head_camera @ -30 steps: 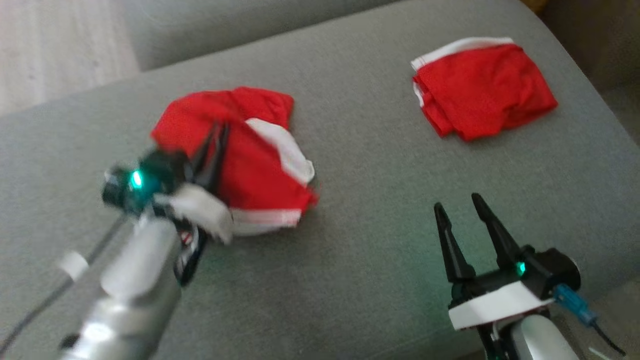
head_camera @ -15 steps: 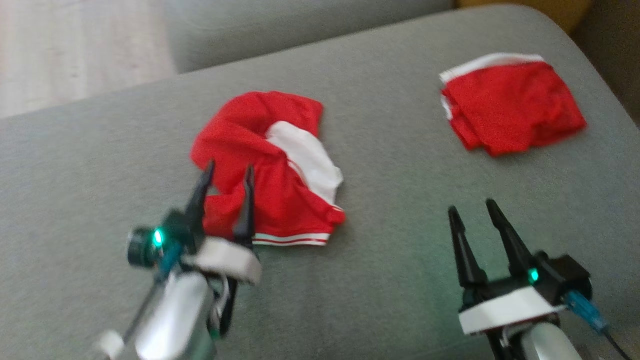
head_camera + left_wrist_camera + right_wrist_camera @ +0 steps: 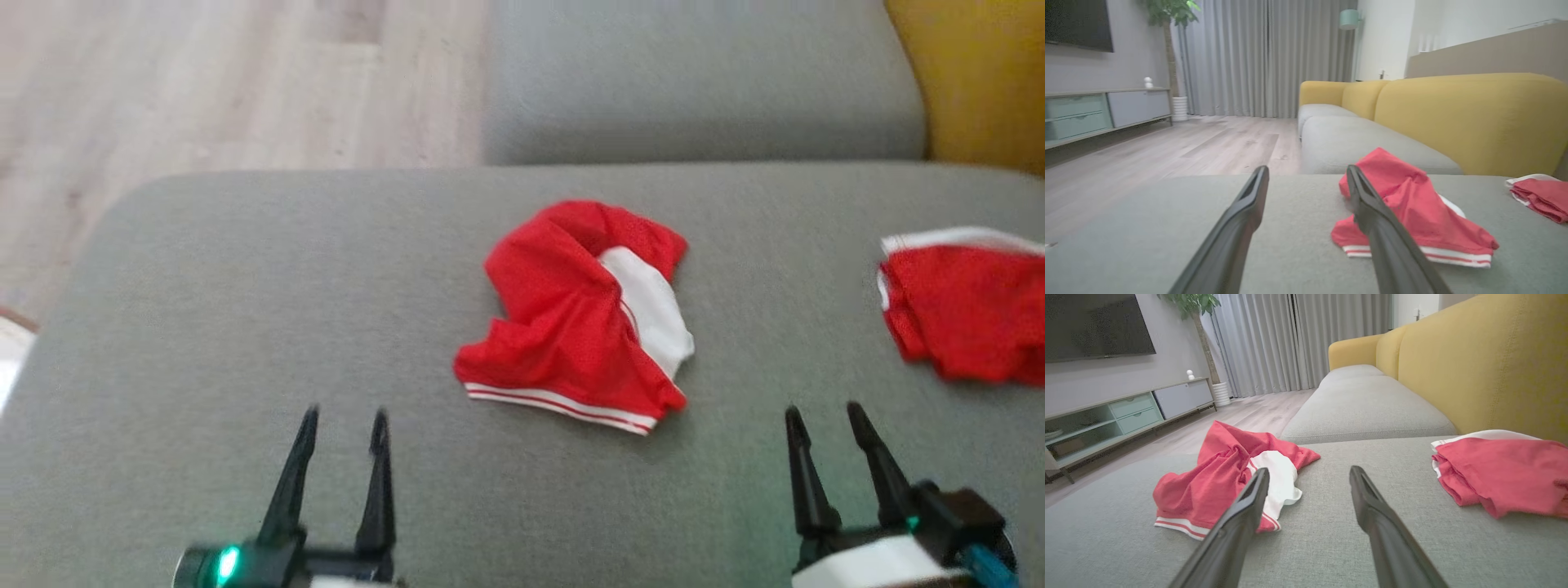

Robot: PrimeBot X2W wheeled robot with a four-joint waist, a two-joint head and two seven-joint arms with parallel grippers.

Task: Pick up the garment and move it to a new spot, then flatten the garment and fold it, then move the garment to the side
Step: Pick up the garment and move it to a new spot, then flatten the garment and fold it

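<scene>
- Garment point(image 3: 580, 318): crumpled red cloth with white trim, lying mid-cushion point(image 3: 245, 327). Judged light, limp and not fragile; likely to sag and bunch when lifted.
- Hold: the striped hem point(image 3: 559, 404) at its 6 o'clock looks flattest to pinch.
- Left claw point(image 3: 344, 416) at 7 o'clock and right claw point(image 3: 824, 411) at 4 o'clock: both spread wide, empty, clear of the cloth.
- Second garment point(image 3: 963, 310) at 3 o'clock, well apart; no obstacle judged.

home living room, yellow-backed grey sofa point(image 3: 1363, 404), wall tv point(image 3: 1094, 326), long curtains point(image 3: 1274, 343), potted plant point(image 3: 1169, 10)
</scene>
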